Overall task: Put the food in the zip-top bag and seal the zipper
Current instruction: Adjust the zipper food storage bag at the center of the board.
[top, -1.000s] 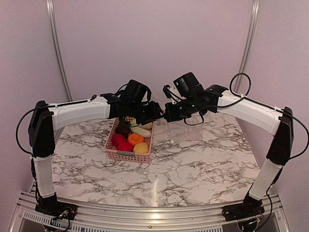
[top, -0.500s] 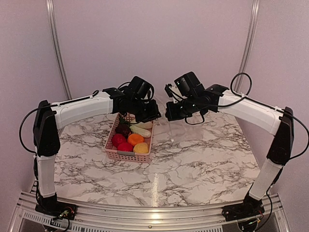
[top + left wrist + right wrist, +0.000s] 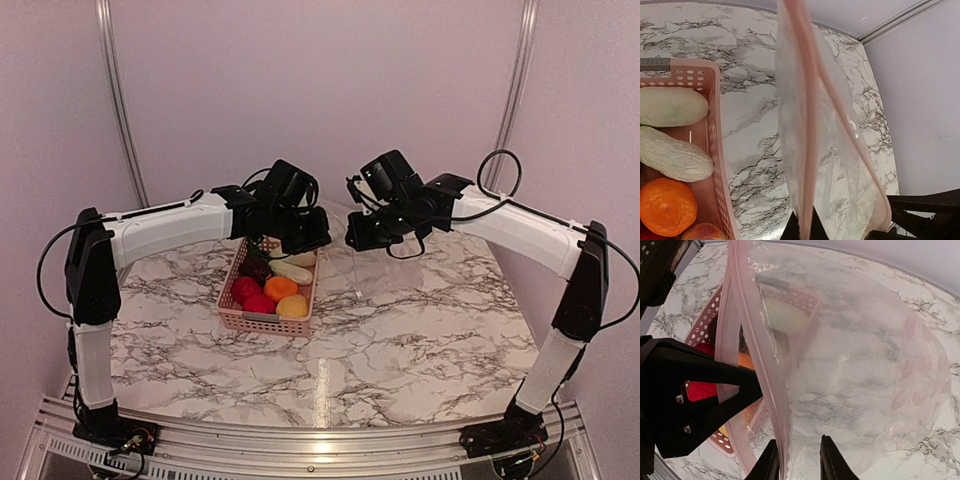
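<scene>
Since a second ago the left end effector (image 3: 802, 231) has pinched shut on the pink zipper (image 3: 809, 125) of the bag (image 3: 840, 170), while the right end effector (image 3: 800, 460) has parted its fingers, the bag's edge running loose between them. Bag: clear, hanging above the counter (image 3: 420, 330) between both arms. Basket (image 3: 715, 125), pink, on the counter just beside it: holds the food (image 3: 272, 288), namely two red, one purple, one orange, one yellow and two white pieces.

Place: robot lab cell
Walls: plain, pale panels (image 3: 300, 90)
Frame: metal rail (image 3: 300, 442)
Fittings: marble-print surface (image 3: 420, 340), two bolted arms (image 3: 160, 228)
</scene>
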You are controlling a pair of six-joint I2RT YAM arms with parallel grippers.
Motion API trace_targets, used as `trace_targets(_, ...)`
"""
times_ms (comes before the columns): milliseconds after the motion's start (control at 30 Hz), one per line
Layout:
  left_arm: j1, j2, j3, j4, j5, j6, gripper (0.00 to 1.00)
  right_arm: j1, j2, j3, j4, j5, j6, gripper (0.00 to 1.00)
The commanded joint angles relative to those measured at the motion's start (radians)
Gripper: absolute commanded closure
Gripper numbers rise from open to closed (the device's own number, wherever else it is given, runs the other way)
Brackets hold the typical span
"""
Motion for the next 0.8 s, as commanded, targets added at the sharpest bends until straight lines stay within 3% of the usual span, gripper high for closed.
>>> trace_targets(0,-0.007,-0.064,-0.035,0.095,0.038,0.025,0.96,-0.004,0.028,0.046,0.020,-0.042,0.018,0.70)
trace_targets(233,-0.008,-0.069,-0.038,0.101,0.048,0.026,0.95,-0.002,0.045,0.042,0.041,-0.083,0.011,0.61)
trace_targets(333,-0.007,-0.070,-0.036,0.115,0.054,0.026,0.95,0.007,0.053,0.036,0.047,-0.082,0.003,0.48)
trace_targets(433,-0.006,-0.068,-0.029,0.107,0.043,0.024,0.95,0.024,0.070,0.061,0.019,-0.026,-0.005,0.45)
trace_targets(700,-0.007,-0.067,-0.026,0.107,0.047,0.029,0.96,0.025,0.037,0.056,-0.017,0.275,0.012,0.60)
trace_targets(767,-0.007,-0.061,-0.014,0.082,0.028,0.030,0.96,0.025,0.036,0.049,-0.015,0.306,0.003,0.74)
